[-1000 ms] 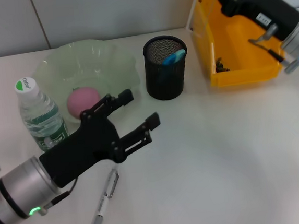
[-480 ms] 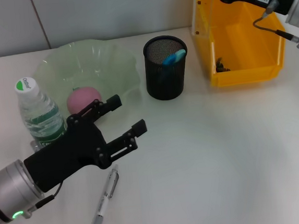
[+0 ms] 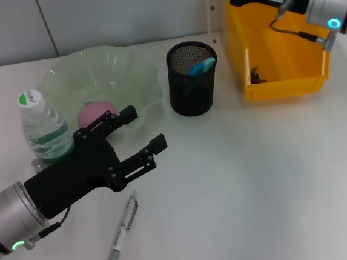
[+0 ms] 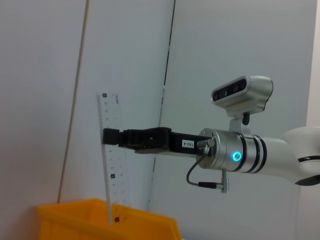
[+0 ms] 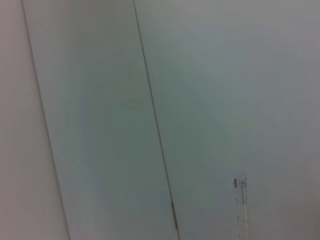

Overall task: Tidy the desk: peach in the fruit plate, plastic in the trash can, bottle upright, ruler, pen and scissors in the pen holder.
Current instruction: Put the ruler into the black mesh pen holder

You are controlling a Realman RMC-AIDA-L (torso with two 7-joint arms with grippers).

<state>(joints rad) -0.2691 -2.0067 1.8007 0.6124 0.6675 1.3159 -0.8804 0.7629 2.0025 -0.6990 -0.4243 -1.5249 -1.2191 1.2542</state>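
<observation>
above the back left corner of the yellow bin (image 3: 277,66), the right gripper (image 4: 112,136) is pinching a clear ruler (image 4: 111,160), fingers closed on its upper part; the ruler is hanging nearly upright with its lower end just left of the bin's left wall. the right arm is reaching in from the right of the bin, across its top edge. inside the bin a small dark scrap (image 3: 255,74) is lying on the floor near the front wall.

left of the bin, the black mesh pen holder (image 3: 192,79) is standing on the white desk (image 3: 257,177) with blue handles (image 3: 201,66) sticking out of it. further left of the bin, the peach (image 3: 96,115) is sitting in the pale green fruit plate (image 3: 132,73). the bottle (image 3: 44,130) is standing upright just beside the plate's near left edge.

well left of the bin and nearer the robot, the left gripper (image 3: 143,132) is hovering with its fingers spread wide and holding nothing, just in front of the plate. the pen (image 3: 119,235) is lying on the desk below that gripper, untouched.
</observation>
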